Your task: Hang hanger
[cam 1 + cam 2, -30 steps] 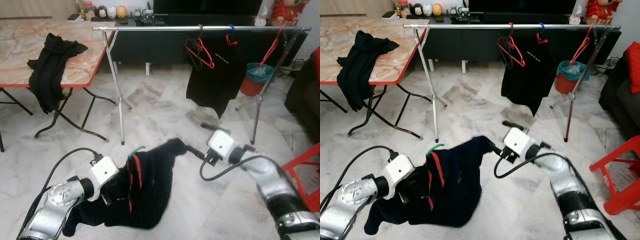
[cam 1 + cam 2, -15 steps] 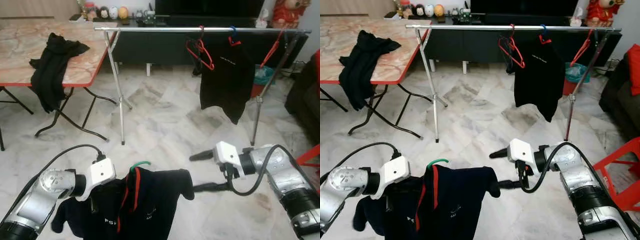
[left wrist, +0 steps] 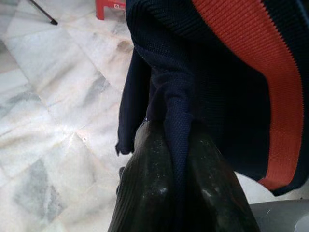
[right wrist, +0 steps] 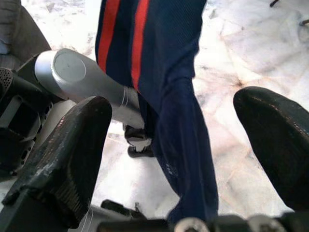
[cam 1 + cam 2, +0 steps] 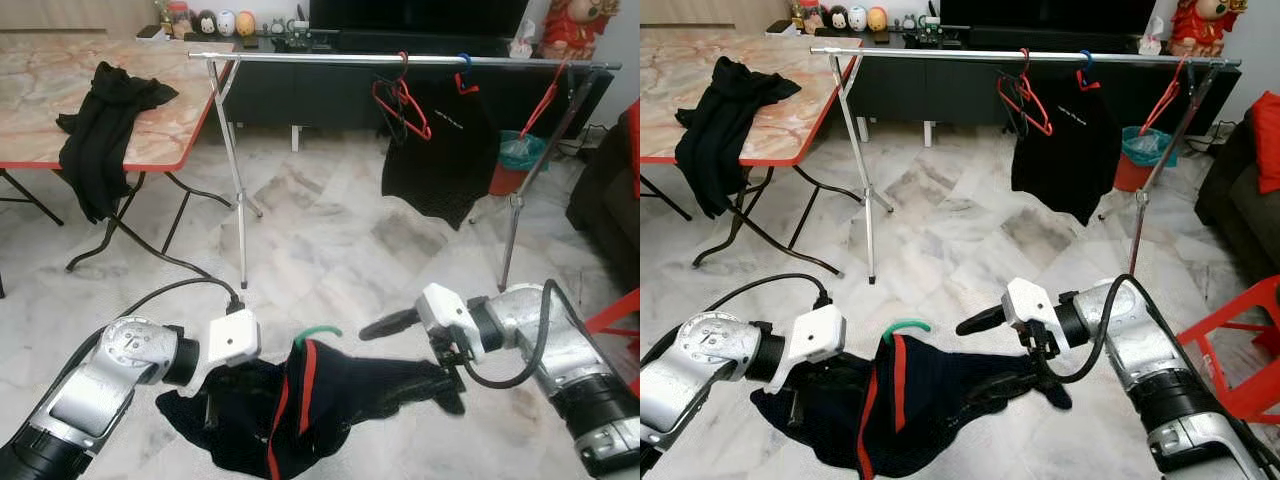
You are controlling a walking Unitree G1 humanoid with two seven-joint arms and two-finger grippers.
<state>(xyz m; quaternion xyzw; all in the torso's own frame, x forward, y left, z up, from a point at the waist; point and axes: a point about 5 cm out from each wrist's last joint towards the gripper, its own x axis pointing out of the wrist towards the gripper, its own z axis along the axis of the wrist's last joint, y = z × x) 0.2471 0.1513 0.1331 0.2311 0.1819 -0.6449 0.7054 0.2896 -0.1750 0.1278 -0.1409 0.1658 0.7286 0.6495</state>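
Note:
A navy garment (image 5: 350,395) with red stripes hangs on a green hanger (image 5: 318,332), low over the marble floor in front of me. My left gripper (image 3: 167,143) is shut on a fold of the navy cloth at the garment's left side. My right gripper (image 5: 405,355) stands open at the garment's right end. The sleeve (image 4: 186,145) hangs between its two spread fingers (image 4: 72,145) and drapes by the lower one. The metal clothes rail (image 5: 330,60) stands further off, across the room.
On the rail hang red hangers (image 5: 404,100) and a black shirt (image 5: 440,150). A marble-topped folding table (image 5: 30,90) with a black garment (image 5: 98,130) stands at the left. A red stool (image 5: 618,320) is at the right, a bin (image 5: 512,165) behind the rail's right leg.
The garment has risen a little and stretched sideways toward the right gripper. My left gripper moved right with it. The right gripper's lower finger now reaches the sleeve.

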